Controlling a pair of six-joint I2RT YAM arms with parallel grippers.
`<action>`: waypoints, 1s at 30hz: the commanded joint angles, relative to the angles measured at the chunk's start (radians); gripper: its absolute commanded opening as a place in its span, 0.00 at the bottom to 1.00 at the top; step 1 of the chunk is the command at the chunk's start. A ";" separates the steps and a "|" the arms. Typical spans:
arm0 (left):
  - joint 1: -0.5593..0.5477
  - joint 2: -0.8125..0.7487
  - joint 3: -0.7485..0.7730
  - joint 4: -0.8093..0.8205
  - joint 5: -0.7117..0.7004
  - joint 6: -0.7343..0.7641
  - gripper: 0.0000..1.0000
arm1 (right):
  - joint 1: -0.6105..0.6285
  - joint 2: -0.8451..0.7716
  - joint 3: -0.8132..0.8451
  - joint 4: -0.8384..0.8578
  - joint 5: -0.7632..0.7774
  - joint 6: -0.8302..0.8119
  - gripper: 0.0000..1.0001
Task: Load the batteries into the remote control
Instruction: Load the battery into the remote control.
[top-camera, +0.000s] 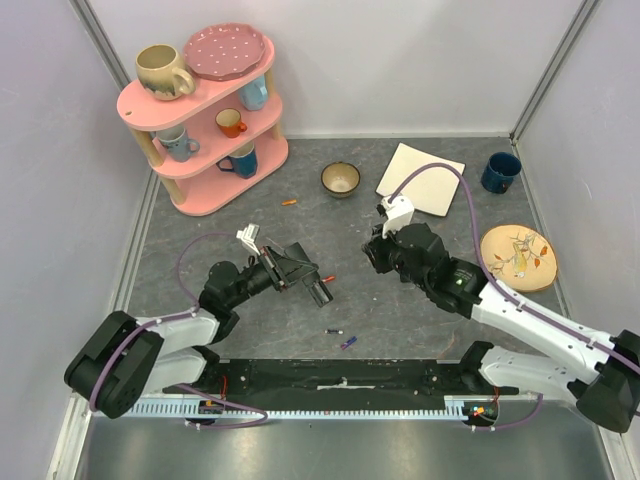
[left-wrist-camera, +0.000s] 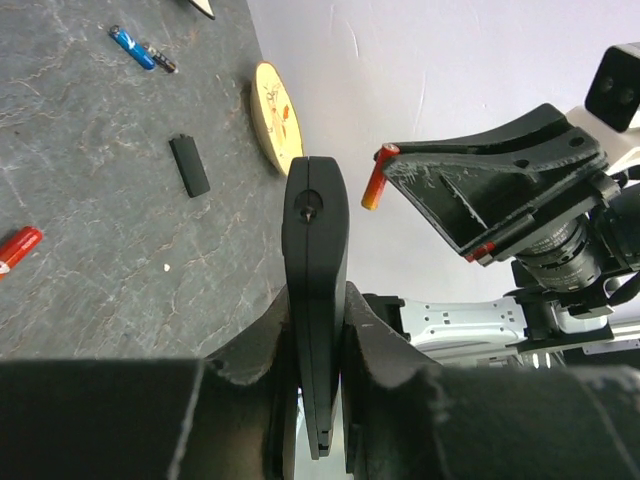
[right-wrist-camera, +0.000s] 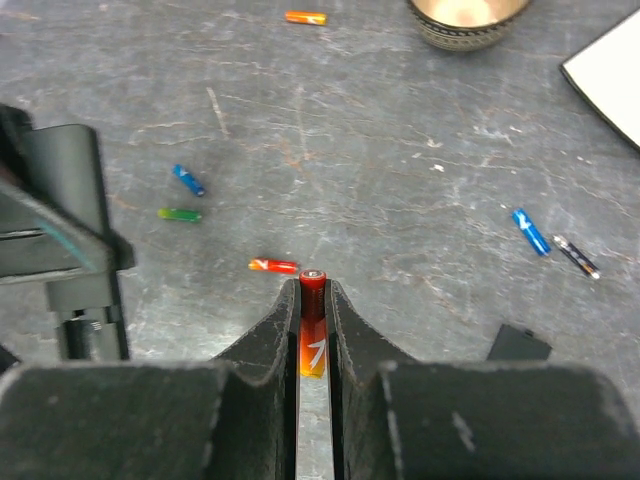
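Jaws clenched on both sides: left gripper (left-wrist-camera: 318, 310) pinching slim, flat black plastic remote control (left-wrist-camera: 315, 215) edge-on at frame centre; right gripper (right-wrist-camera: 313, 292) gripping thin red-orange cylindrical battery (right-wrist-camera: 313, 350), lower centre. Loose on grey table (top-camera: 280, 320): blue battery (right-wrist-camera: 531, 231), green battery (right-wrist-camera: 179, 214). Upper centre of overhead view — small brown ceramic bowl (top-camera: 341, 179), pale inside.

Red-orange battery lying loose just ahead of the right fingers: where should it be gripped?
The red-orange battery lies flat on the table, nothing touching it. Likely best: come straight down and pinch it across its middle, on the long sides.
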 joint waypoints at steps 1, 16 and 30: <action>-0.026 0.026 0.045 0.110 -0.001 -0.001 0.02 | 0.033 -0.072 -0.019 0.078 -0.093 -0.016 0.00; -0.107 0.306 0.078 0.420 -0.073 -0.133 0.02 | 0.192 -0.070 -0.106 0.258 -0.045 0.044 0.00; -0.152 0.325 0.121 0.477 -0.188 -0.131 0.02 | 0.306 -0.030 -0.146 0.323 0.125 0.087 0.00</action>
